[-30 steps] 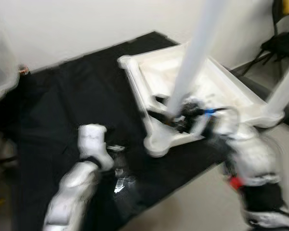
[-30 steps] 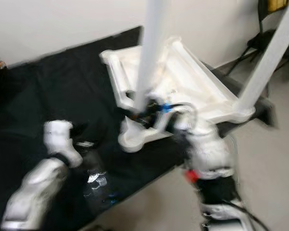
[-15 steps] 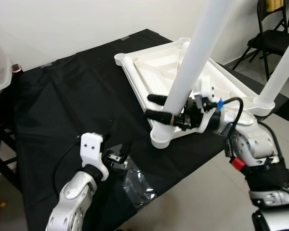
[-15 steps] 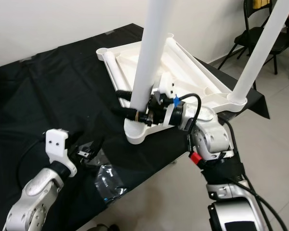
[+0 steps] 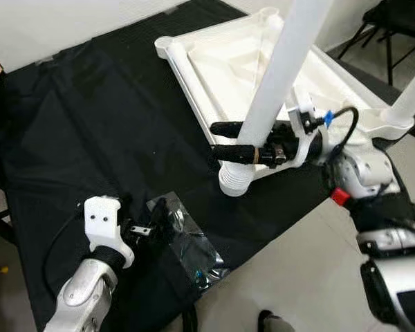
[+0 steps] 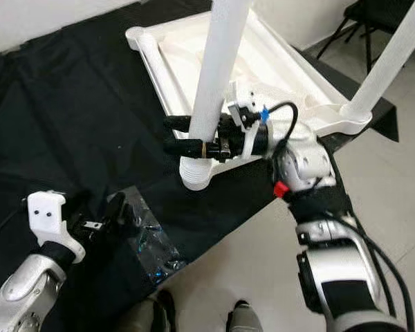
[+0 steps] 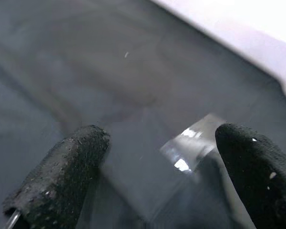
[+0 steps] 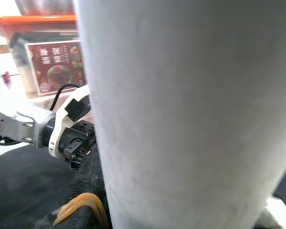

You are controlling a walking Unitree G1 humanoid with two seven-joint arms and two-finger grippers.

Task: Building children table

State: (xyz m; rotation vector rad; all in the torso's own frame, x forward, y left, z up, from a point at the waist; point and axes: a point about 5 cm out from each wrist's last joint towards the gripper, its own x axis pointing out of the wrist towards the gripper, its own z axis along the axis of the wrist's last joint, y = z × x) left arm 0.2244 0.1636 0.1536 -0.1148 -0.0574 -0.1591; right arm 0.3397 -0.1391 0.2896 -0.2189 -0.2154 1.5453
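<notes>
Black cloth (image 5: 90,124) covers the table, where an upturned white children's tabletop (image 5: 228,59) lies. Right gripper (image 5: 225,142) has its fingers clamped around a white table leg (image 5: 273,90) held over the tabletop's corner. Left gripper (image 7: 157,157) is down at the cloth with fingers apart at a clear plastic bag (image 5: 194,245).

Black cloth (image 5: 90,124) lies bare between the left gripper (image 5: 162,218) and the upturned white tabletop (image 5: 228,62) — open passage there. A clear plastic bag (image 5: 194,252) lies just beside that gripper. The upright white leg (image 5: 277,76) — flanked by the right gripper (image 5: 221,142) fingers — blocks the near corner.
</notes>
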